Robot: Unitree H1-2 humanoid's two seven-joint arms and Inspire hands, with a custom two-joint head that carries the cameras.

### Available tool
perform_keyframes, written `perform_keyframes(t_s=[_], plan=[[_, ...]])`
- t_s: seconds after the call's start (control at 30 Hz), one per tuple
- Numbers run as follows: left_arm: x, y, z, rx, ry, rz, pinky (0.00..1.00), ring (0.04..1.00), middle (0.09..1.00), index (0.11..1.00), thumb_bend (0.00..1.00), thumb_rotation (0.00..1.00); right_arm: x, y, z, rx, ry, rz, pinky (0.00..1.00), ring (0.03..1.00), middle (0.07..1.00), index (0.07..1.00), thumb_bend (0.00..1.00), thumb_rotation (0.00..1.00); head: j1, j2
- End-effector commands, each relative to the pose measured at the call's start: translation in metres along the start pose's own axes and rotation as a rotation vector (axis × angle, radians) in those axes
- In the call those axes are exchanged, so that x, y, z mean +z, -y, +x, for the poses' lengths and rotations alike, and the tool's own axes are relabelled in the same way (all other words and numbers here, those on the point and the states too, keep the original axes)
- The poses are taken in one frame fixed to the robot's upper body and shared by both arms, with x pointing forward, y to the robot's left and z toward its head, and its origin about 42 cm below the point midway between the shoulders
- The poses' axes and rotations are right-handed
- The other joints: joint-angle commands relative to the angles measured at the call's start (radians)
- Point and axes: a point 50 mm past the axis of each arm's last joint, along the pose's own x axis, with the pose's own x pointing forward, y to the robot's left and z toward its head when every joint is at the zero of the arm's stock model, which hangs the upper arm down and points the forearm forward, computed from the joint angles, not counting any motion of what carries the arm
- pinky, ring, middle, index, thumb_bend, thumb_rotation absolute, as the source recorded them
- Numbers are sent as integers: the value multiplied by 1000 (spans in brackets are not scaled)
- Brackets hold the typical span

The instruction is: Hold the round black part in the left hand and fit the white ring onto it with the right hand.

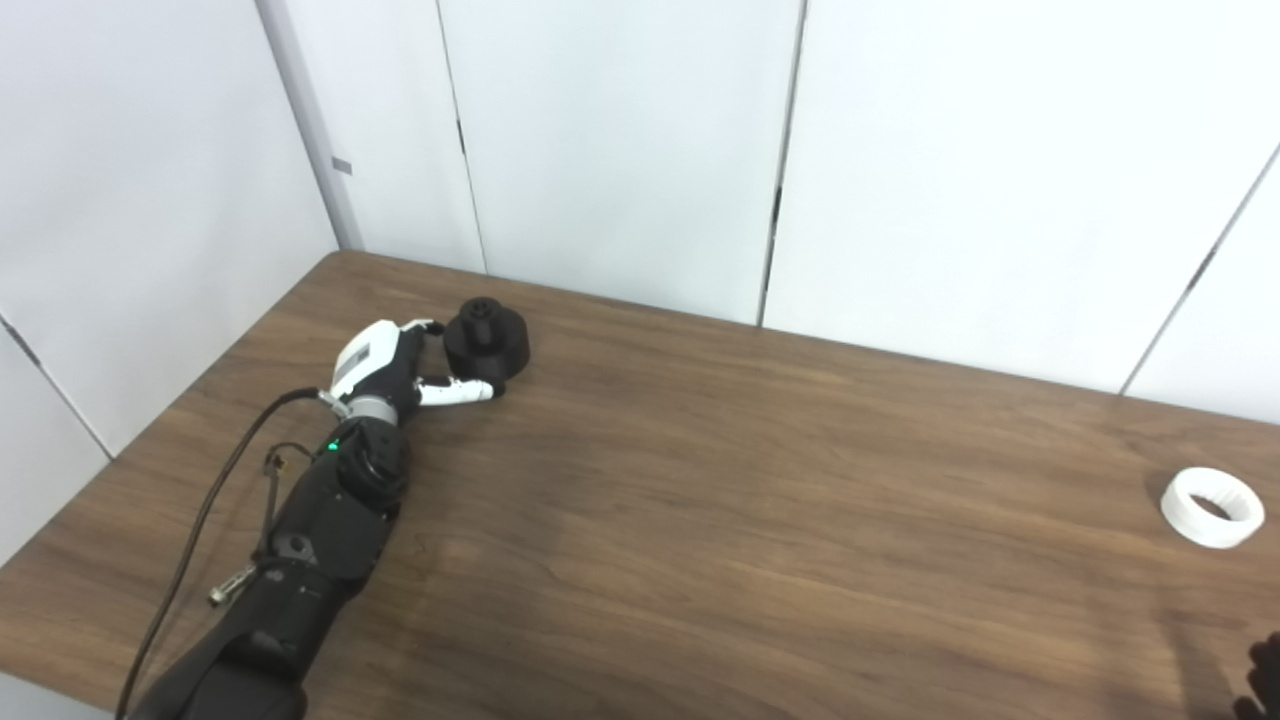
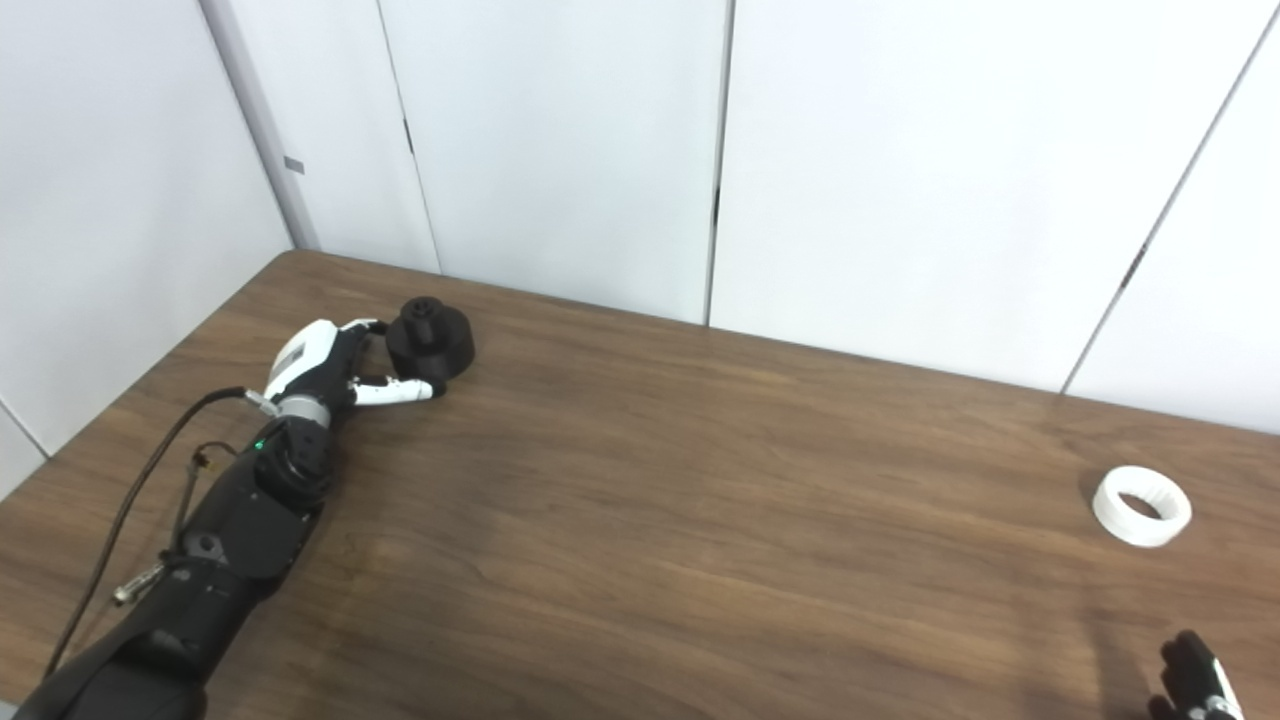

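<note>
1. Upper left of the frame: the left hand [image 1: 395, 365] lay against the round black part [image 1: 487, 341], fingers spread around its near side, not visibly clamped; it needed to close evenly around the rim before lifting.
2. Centre: bare wooden table [image 1: 700, 520].
3. Right edge: the white ring [image 1: 1212, 507] lay flat, untouched.
4. Lower right corner: the right hand [image 2: 1195, 680] barely showed, holding nothing; how far open could not be told.
</note>
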Motion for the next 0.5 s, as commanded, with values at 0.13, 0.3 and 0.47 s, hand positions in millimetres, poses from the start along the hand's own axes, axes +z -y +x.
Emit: perform_keyframes(t_s=[0.13,0.3,0.47], plan=[[29,-17,14,61,79,-6,1000,981,939,866,1000,428,12,1,4,20,77,6,1000,1000,970,957,660,1000,-4,0],[35,-15,20,52,61,-6,1000,985,942,874,1000,420,14,0,2,17,73,6,1000,1000,969,956,649,1000,-6,1],[42,-12,20,53,62,5,1000,984,942,872,1000,401,14,0,1,14,76,6,1000,1000,960,956,639,1000,-13,2]])
